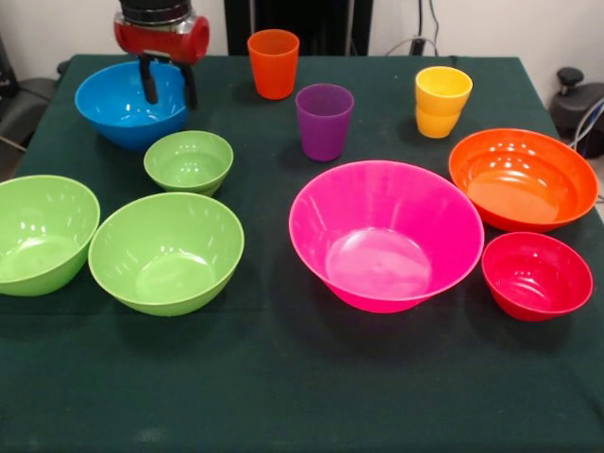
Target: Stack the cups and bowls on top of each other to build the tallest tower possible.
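We hold our gripper (170, 88) with fingers (149, 83) spread wide inside the blue bowl (118, 109), nothing gripped, seemingly positioning to grasp it.

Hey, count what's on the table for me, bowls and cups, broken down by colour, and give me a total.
Green bowls: 3
Blue bowl: 1
Pink bowl: 1
Orange bowl: 1
Red bowl: 1
Orange cup: 1
Purple cup: 1
Yellow cups: 2, nested
Total: 11, none stacked into a tower yet apart from the yellow pair.
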Action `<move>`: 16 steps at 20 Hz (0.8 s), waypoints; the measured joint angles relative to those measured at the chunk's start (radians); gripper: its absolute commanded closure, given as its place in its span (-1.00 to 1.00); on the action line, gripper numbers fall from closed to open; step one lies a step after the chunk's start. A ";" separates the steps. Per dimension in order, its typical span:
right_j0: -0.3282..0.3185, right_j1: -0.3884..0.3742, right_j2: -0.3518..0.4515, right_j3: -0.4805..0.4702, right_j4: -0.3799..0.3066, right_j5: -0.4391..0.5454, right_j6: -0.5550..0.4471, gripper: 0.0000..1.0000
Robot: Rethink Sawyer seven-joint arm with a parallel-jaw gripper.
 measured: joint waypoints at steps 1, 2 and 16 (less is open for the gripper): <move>-0.004 -0.008 0.005 0.000 -0.001 0.010 -0.002 -1.00; -0.003 -0.009 0.006 -0.001 -0.001 0.013 -0.003 -1.00; 0.066 0.029 0.008 -0.012 -0.001 0.022 -0.006 -1.00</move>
